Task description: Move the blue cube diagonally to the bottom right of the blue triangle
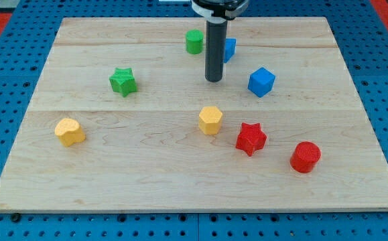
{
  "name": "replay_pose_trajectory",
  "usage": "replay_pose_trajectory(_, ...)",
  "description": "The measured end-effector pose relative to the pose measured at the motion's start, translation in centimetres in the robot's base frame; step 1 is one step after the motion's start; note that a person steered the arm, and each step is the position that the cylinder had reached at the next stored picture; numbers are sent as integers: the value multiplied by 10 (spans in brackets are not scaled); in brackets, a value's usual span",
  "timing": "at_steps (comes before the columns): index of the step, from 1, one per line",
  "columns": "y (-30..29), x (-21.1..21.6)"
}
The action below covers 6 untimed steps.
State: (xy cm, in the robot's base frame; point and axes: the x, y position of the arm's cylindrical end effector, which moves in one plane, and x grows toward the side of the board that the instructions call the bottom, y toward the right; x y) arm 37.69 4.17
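**Inspector:** State of the arm's end?

**Operator:** No hand fitted, so there is nothing to open, close or grip. The arm ends in a dark rod, upright. My tip (214, 79) rests on the bench (147, 181), far of centre.

**Inspector:** Is my tip touching any block?

**Operator:** None that I can see. It stands in bare wood. The blue cube (261, 82) is to its right, near but apart. The blue triangle (230, 49) is just behind the rod on the right, partly hidden by it; its shape cannot be confirmed from what shows.

**Inspector:** Cube relative to triangle?

**Operator:** The cube lies nearer and to the right of it, with a gap between.

**Inspector:** Other blocks?

**Operator:** Green cylinder (194, 41) far, just left of the rod. Green star (122, 81) at left. Yellow block (70, 131), rounded, at near left. Yellow hexagon (210, 120) nearer than my tip, about central. Red star (250, 138) just right of the hexagon and slightly nearer. Red cylinder (305, 156) further right again. All sit apart from one another.
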Motion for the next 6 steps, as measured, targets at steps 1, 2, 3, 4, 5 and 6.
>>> replay_pose_trajectory(1,46,25)
replay_pose_trajectory(2,57,16)
replay_pose_trajectory(3,42,9)
replay_pose_trajectory(4,-21,4)
replay_pose_trajectory(5,-37,-36)
replay_pose_trajectory(6,-28,-76)
